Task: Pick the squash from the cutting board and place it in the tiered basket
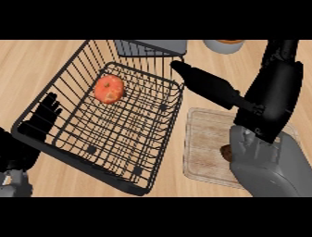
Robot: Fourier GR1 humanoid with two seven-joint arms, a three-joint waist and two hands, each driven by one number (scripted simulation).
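Squash (225, 152): only a small brown edge shows on the cutting board (202, 139), tucked under the right hand (254, 150), whose grip cannot be told; wire basket (117, 115) lies to its left; left hand (46, 115) open, resting, farther off.

Pale wooden counter (21, 69), evenly lit

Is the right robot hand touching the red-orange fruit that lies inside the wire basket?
Apart. In the head view the red-orange fruit lies in the basket, while the right robot hand shows outside the rim, with wires and bare counter between them.
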